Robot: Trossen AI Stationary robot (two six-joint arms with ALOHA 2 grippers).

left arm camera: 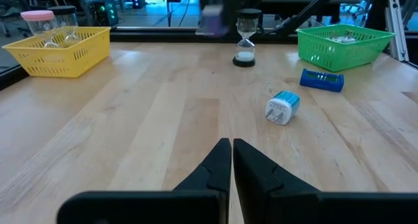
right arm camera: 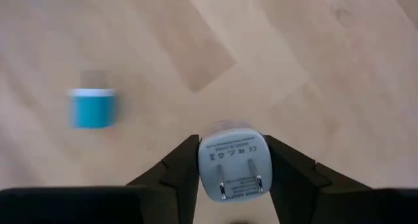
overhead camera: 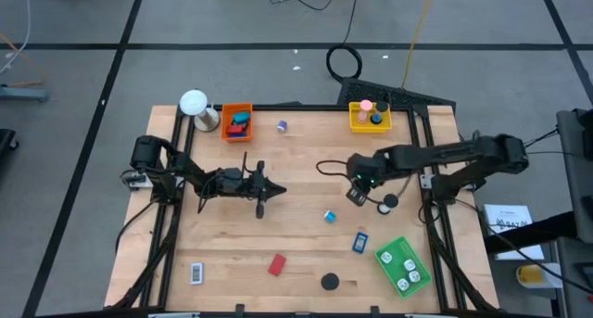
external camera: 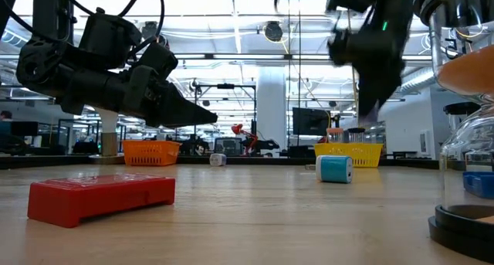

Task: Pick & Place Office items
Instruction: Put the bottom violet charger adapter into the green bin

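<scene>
My right gripper (right arm camera: 230,149) is shut on a white plug adapter (right arm camera: 230,164) with two metal prongs, above the table's middle (overhead camera: 357,195). A blue-and-white adapter (right arm camera: 93,108) lies on the wood below it (overhead camera: 329,216). My left gripper (left arm camera: 231,152) is shut and empty, hovering left of centre (overhead camera: 267,194). On the table lie a blue rectangle (overhead camera: 359,242), a red rectangle (overhead camera: 276,264), a black disc (overhead camera: 330,281), a black-and-white rectangle (overhead camera: 196,273) and a purple roll (overhead camera: 282,125). My right gripper pinches the white adapter's body (right arm camera: 208,160) between its two fingers, one on each side face. The fingers point down from above. The adapter is lifted clear of the table, its pronged face turned toward the wrist camera.
An orange tray (overhead camera: 237,121) with pieces and a yellow tray (overhead camera: 370,116) stand at the far edge, a green tray (overhead camera: 403,265) at the near right. A white ball-topped object (overhead camera: 195,105) stands far left. An hourglass (overhead camera: 387,203) stands just right of my right gripper.
</scene>
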